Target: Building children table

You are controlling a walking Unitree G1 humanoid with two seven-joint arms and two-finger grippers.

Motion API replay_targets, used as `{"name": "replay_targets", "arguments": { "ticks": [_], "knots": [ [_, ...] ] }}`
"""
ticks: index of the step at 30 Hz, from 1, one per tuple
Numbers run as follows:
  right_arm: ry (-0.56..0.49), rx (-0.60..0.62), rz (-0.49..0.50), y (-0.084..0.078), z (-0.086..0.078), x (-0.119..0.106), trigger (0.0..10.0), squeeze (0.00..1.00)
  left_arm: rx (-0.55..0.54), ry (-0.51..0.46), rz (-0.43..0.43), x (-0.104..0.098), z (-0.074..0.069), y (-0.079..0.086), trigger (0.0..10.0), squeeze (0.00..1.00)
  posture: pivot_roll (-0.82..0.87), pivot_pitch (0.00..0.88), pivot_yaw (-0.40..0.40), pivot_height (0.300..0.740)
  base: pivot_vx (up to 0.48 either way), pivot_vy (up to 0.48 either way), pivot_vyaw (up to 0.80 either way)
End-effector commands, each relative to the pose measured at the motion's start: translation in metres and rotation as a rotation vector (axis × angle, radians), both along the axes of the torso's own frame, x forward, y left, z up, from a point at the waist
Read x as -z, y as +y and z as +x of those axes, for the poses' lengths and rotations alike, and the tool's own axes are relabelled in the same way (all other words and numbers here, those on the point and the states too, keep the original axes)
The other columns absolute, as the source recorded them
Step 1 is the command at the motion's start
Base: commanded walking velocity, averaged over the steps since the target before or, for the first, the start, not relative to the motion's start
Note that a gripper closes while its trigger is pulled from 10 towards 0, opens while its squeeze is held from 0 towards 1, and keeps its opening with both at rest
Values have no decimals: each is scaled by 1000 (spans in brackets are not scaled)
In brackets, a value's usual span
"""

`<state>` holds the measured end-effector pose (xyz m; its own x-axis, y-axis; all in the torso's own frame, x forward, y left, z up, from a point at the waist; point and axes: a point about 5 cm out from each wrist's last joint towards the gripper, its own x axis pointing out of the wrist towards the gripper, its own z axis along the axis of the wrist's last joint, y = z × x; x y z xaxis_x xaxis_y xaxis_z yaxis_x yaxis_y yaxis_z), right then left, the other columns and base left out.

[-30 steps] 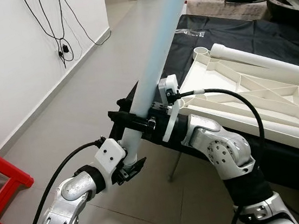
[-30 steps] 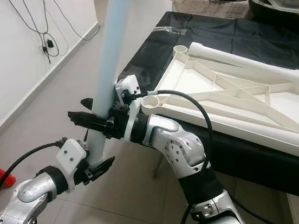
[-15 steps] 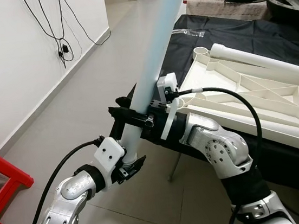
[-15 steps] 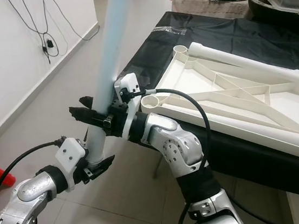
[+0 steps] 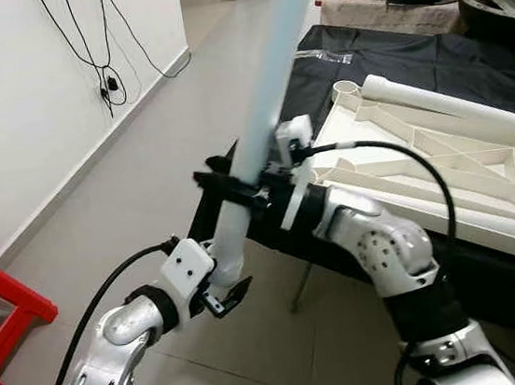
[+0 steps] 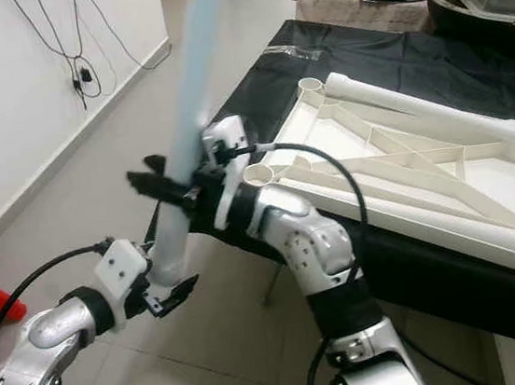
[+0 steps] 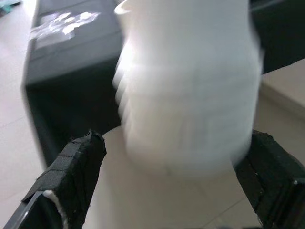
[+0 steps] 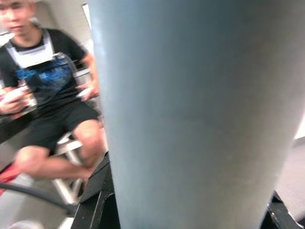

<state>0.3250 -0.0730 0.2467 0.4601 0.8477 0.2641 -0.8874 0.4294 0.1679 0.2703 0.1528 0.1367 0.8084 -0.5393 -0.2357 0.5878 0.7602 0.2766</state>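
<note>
We hold the long pale-blue plastic table leg with our right tool at the centre of the frame, its upper end running out through the top edge. Our left tool reaches open around the whiter, thicker foot of the leg from below, while our right tool clamps the shaft higher up.

To the right lies the white ribbed plastic table frame, turned underside up on the tabletop draped in black cloth, with round corner sockets and a second white leg along its far edge (the near socket looks the likely target).

The left wrist view gives what the head views cannot: black padded fingers standing either side of the blurred white foot. The right wrist view shows the blue shaft up close, and beyond it a seated person in a dark shirt.

A red plastic stool sits at lower left.
</note>
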Motion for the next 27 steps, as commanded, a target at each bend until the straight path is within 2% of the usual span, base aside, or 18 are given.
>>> {"name": "replay_targets", "arguments": {
  "ticks": [1, 2, 3, 4, 7, 8, 9, 10, 13, 14, 16, 19, 27],
  "knots": [
    [-28, 64, 22, -10, 6, -8, 2667, 0, -72, 1, 4, 4, -2, 10, 10000, 0, 71, 125, -53, 740, 0, 0, 0],
    [-33, 131, 18, -18, 11, -10, 7961, 0, -117, -8, -5, 4, -3, 14, 10000, 0, 72, 126, -53, 740, 0, 0, 0],
    [-36, 202, 13, -25, 16, -12, 10000, 0, -146, -23, -19, 3, -6, 16, 10000, 0, 71, 125, -52, 740, 0, 0, 0],
    [-36, 202, 13, -25, 16, -12, 10000, 0, -146, -23, -19, 3, -6, 16, 10000, 0, 71, 125, -52, 740, 0, 0, 0],
    [-47, 375, 1, -41, 27, -16, 10000, 0, -210, -89, -72, -5, -11, 16, 10000, 0, 70, 124, -53, 740, 0, 0, 0],
    [-47, 375, 1, -41, 27, -16, 10000, 0, -210, -89, -72, -5, -11, 16, 10000, 0, 70, 124, -53, 740, 0, 0, 0],
    [-65, 454, 4, -47, 31, -20, 10000, 0, -237, -113, -90, -8, -13, 14, 10000, 0, 73, 124, -53, 740, 0, 0, 0],
    [-65, 454, 4, -47, 31, -20, 10000, 0, -237, -113, -90, -8, -13, 14, 10000, 0, 73, 124, -53, 740, 0, 0, 0],
    [-181, 725, 18, -63, 36, -36, 10000, 0, -336, -213, -176, -26, -13, 5, 10000, 0, 71, 123, -57, 740, 0, 0, 0],
    [-181, 725, 18, -63, 36, -36, 10000, 0, -336, -213, -176, -26, -13, 5, 10000, 0, 71, 123, -57, 740, 0, 0, 0],
    [-225, 818, 59, -69, 37, -45, 10000, 0, -381, -266, -219, -37, -11, 2, 10000, 0, 69, 122, -61, 740, 0, 0, 0],
    [-245, 865, 80, -70, 38, -49, 10000, 0, -401, -305, -239, -45, -9, 1, 10000, 0, 72, 124, -63, 740, 0, 0, 0],
    [-255, 861, 78, -63, 39, -48, 10000, 0, -417, -330, -218, -49, -8, 4, 10000, 0, 74, 122, -64, 740, 226, 0, 0]
  ]
}}
